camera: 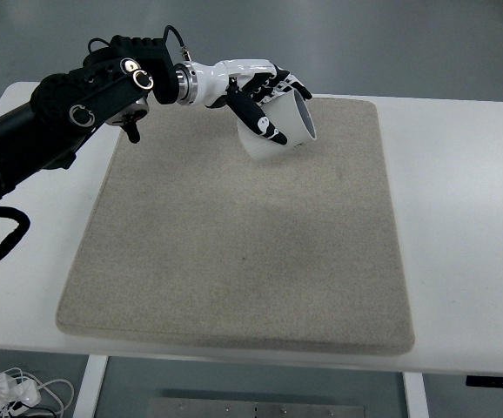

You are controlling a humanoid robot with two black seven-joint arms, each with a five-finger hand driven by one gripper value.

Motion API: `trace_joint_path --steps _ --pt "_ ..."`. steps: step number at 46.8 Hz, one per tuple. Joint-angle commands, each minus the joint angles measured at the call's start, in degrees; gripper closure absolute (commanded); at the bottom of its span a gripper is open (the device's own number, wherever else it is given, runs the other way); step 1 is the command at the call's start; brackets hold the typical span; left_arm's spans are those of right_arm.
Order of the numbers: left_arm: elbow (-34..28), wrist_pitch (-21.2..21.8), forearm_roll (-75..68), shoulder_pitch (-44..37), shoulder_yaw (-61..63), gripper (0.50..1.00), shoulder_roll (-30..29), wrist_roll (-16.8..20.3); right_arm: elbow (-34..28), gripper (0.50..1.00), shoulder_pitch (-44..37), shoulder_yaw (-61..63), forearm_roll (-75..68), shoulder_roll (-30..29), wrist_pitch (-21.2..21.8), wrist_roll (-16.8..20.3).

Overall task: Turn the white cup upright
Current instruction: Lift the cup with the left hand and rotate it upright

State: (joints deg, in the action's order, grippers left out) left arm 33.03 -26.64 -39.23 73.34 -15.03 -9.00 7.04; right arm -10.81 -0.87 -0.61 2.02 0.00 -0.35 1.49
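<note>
So there's a big beige felt-looking mat (243, 235) covering most of a white table (460, 226), pretty much centered with bare tabletop showing on both sides. Grey floor (391, 43) behind it. Down by the near-left table leg there's a tangle of white cables (16, 392) on the floor.

The cup (279, 129), upper centre, looks smooth matt white, with a dark inside. The left hand (258, 94) gripping it is glossy white and black plastic. The mat (234, 244) is rough beige cloth; the table (460, 218) smooth white.
</note>
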Motion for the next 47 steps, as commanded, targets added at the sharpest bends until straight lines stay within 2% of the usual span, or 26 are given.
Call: trace_joint_path --steps 1,8,14,25,33,37,47 --pt "-0.4 -0.1 4.5 -0.8 0.0 0.994 -0.9 3.0 0.0 0.548 0.0 0.0 0.0 0.0 0.0 0.0" --pt "-0.4 -0.4 8.0 -3.4 -0.2 0.994 -2.1 8.0 0.0 0.548 0.0 0.0 0.0 0.0 0.0 0.0" --pt "-0.3 -0.6 12.7 -5.6 -1.0 0.994 -3.2 10.8 0.0 0.548 0.0 0.0 0.0 0.0 0.0 0.0" --pt "-0.4 -3.9 14.2 -11.9 -6.7 0.984 -3.4 17.1 0.0 0.548 0.0 0.0 0.0 0.0 0.0 0.0" --pt "-2.3 -4.2 14.3 -15.0 -7.9 0.984 -3.4 23.4 0.0 0.548 0.0 0.0 0.0 0.0 0.0 0.0" --pt "-3.9 -4.3 14.3 -15.9 -7.9 0.984 -3.2 28.0 0.0 0.548 0.0 0.0 0.0 0.0 0.0 0.0" --pt "-7.1 -4.0 14.2 -17.9 -7.6 0.984 -2.7 28.0 0.0 0.548 0.0 0.0 0.0 0.0 0.0 0.0"
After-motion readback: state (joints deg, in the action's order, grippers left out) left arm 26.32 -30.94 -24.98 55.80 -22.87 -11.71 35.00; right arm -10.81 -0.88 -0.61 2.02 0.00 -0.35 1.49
